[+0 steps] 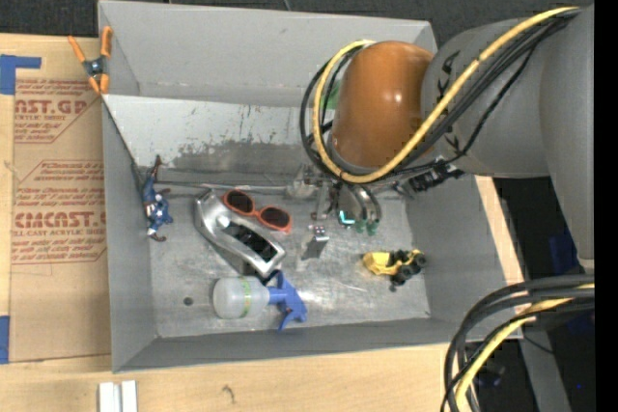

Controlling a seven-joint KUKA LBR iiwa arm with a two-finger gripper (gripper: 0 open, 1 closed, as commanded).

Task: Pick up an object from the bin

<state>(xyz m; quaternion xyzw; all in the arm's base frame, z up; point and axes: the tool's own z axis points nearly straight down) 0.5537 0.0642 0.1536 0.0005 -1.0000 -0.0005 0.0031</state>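
- The grey metal bin [126, 236] walls in its loose things, so they lie scattered flat on its floor.
- A silver-and-black stapler-like tool [237, 241] lies mid-floor, just beside red-rimmed sunglasses [259, 210].
- A small yellow-and-black toy [393, 263] lies apart, rightward.
- The end effector [340, 212] hangs between sunglasses and toy. We see nothing gripped, and cannot tell whether it is open or closed.
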